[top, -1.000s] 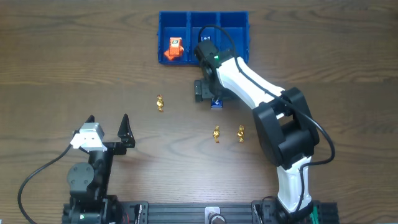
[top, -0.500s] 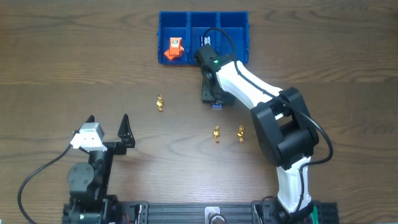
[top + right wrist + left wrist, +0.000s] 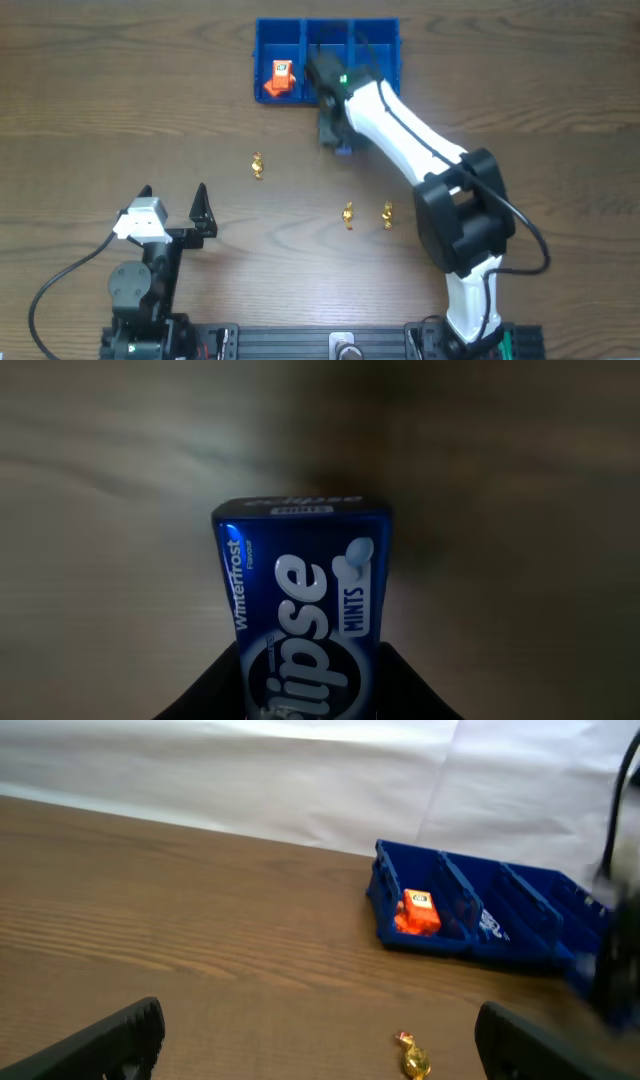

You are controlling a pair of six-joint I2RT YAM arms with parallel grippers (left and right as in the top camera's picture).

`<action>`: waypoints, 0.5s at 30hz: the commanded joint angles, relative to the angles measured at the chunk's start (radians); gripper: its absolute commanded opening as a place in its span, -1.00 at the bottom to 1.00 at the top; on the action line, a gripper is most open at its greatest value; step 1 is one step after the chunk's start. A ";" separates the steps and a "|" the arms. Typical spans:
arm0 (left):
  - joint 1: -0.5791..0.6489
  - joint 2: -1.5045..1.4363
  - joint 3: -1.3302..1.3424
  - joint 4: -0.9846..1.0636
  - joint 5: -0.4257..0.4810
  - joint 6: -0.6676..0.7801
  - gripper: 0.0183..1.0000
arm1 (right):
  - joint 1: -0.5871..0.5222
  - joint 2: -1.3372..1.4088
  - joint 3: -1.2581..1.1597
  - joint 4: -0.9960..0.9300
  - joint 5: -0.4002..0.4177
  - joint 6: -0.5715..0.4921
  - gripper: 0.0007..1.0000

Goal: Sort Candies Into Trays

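Transport is the step in hand. From above, the right gripper (image 3: 338, 138) hangs just short of the near wall of the blue tray (image 3: 392, 40), its jaws pinching one blue mint box (image 3: 345, 151). The tray sits midway along the tabletop's far edge and has three compartments, with one orange box and one orange candy (image 3: 281, 80) in the leftmost. Three gold sweets lie loose mid-tabletop: the left gold candy (image 3: 258, 165) apart, and the middle gold candy (image 3: 348, 215) just beside the right gold candy (image 3: 387, 213). The left gripper (image 3: 172, 205) sits near the near-left corner, jaws spread and empty. Its wrist view shows those spread fingers (image 3: 120, 1032), the tray, the orange box, the orange candy and one gold candy; something pale in the middle compartment is too unclear to count. The right wrist view has the box upright between the fingers, over bare wood. The next move likely calls for clearing the near wall, then releasing over a compartment away from the orange candy.
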 commanded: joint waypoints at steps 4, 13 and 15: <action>0.002 -0.006 -0.018 -0.038 0.011 0.014 1.00 | -0.052 0.039 0.548 -0.132 0.102 -0.111 -0.57; 0.002 -0.006 -0.018 -0.038 0.011 0.014 1.00 | -0.059 0.283 0.618 0.073 0.141 -0.136 -0.52; 0.002 -0.006 -0.018 -0.038 0.011 0.014 1.00 | -0.059 0.310 0.618 0.089 0.139 -0.133 -0.51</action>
